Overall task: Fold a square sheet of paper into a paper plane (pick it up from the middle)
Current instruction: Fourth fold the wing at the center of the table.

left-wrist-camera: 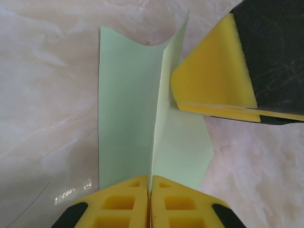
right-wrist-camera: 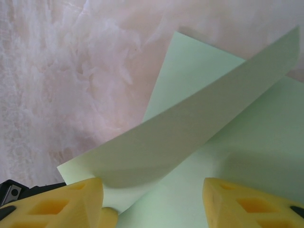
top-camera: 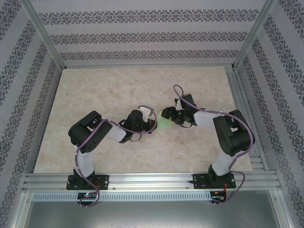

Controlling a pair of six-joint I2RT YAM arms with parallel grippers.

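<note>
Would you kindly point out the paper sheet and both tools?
paper sheet (left-wrist-camera: 126, 109): left wrist view, flat left panel.
left tool (left-wrist-camera: 149, 187): left wrist view, between fingertips.
right tool (right-wrist-camera: 152, 192): right wrist view, between fingertips.

You have a tabletop (top-camera: 95, 95) in pale beige marble pattern, softly and evenly lit. Behind its far edge stands the back wall (top-camera: 142, 38), papered in light grey bands with dark floral stripes. The same paper covers the left wall (top-camera: 21, 104) and the right wall (top-camera: 285, 95) flanking the tabletop. A left post (top-camera: 46, 40) and a right post (top-camera: 253, 35) of silver aluminium rise from its far corners. A slotted aluminium rail (top-camera: 152, 179) runs along its near edge, with a dull grey metal sheet (top-camera: 152, 213) on the rail's nearer side.
</note>
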